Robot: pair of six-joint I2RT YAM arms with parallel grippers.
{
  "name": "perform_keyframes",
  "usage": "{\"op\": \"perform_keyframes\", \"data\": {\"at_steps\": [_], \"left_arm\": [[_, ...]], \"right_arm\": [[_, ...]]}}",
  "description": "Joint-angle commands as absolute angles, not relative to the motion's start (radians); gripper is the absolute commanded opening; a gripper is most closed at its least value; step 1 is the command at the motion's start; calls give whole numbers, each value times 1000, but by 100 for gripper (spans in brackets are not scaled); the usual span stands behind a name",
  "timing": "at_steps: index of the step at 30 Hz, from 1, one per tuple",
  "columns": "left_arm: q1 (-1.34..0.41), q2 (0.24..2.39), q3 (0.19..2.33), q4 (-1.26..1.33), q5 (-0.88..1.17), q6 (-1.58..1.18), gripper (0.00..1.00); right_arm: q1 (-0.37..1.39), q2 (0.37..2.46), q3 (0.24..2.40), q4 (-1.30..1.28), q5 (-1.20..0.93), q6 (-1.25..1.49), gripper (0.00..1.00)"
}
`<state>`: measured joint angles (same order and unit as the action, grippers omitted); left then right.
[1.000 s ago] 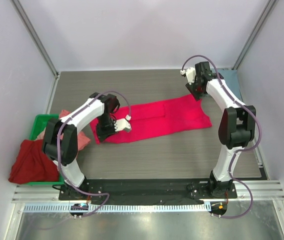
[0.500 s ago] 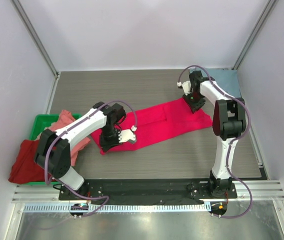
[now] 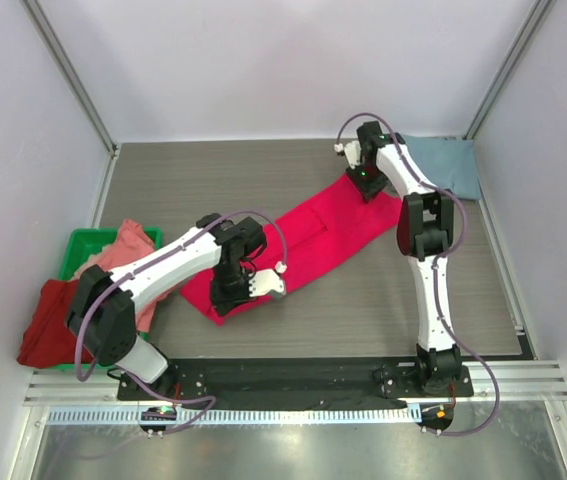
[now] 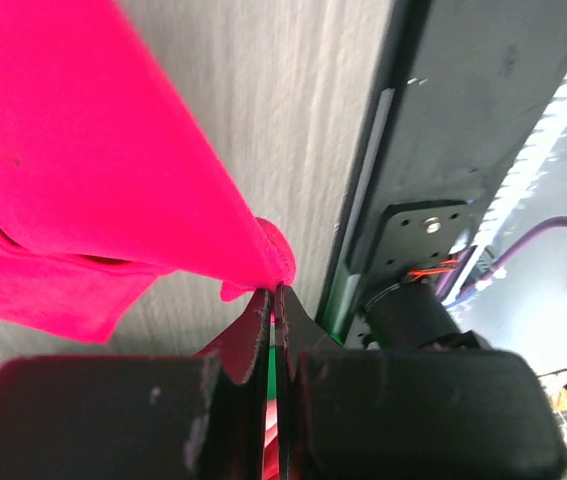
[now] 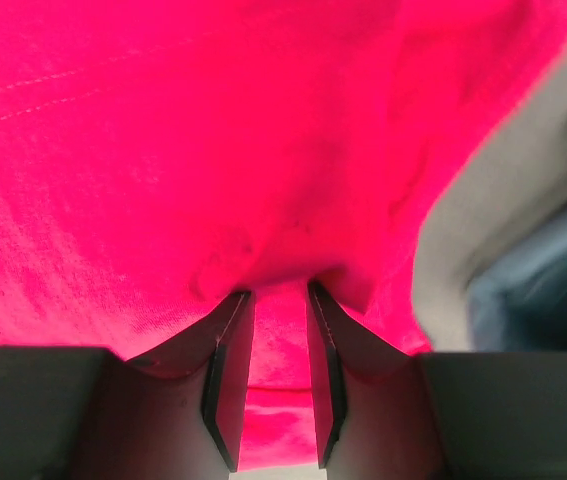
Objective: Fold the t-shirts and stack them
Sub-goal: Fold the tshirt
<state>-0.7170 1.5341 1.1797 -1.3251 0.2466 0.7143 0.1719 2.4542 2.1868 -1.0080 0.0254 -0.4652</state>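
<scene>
To fold this well, I judge both pinches must stay firm and the two ends travel level, under even tension, so the cloth settles flat. My left claw [image 4: 272, 303] is squeezed shut on the near-left corner of the crimson-pink t-shirt [image 3: 313, 235]. My right claw [image 5: 275, 300] is narrow, clamping its far-right edge. The shirt lies stretched diagonally between them on the table [image 3: 193, 185], with the dusty blue-grey t-shirt [image 3: 445, 166] just beyond, far right.

A grey wood-grain table [image 3: 213, 180] is enclosed by plain pale walls [image 3: 293, 60] joined at aluminium corner posts [image 3: 71, 75], with a slotted metal rail [image 3: 293, 415] along its near edge.
</scene>
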Motion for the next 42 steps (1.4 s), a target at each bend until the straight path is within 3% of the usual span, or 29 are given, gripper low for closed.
{"op": "perform_keyframes", "data": {"at_steps": [1,5,15,20,23,29,34,42], "left_arm": [[-747,1563,1210,-1525,319,681,1],[-814,1641,1253,-1516,377,678,0],[-980,1946,1503,-1416,509,612,2],[-1051,2032,1687,-1434,505,604,24],[-1052,2004,1707,-1439,477,598,32],[-1023,1855,1597,-1373,364,559,31],[-1000,1859,1491,-1270,327,548,29],[-939,1957,1433,-1160,308,565,26]], "right_arm": [[227,2611,2345,-1005,-34,-462,34],[299,2692,2506,-971,-34,-488,34],[367,2734,2545,-625,-90,-408,36],[388,2748,2654,-557,-115,-365,37],[387,2682,2655,-540,-91,-356,38],[354,2475,2416,-477,-98,-318,40],[342,2356,2216,-482,-91,-322,40],[324,2364,2115,-495,-94,-316,40]]}}
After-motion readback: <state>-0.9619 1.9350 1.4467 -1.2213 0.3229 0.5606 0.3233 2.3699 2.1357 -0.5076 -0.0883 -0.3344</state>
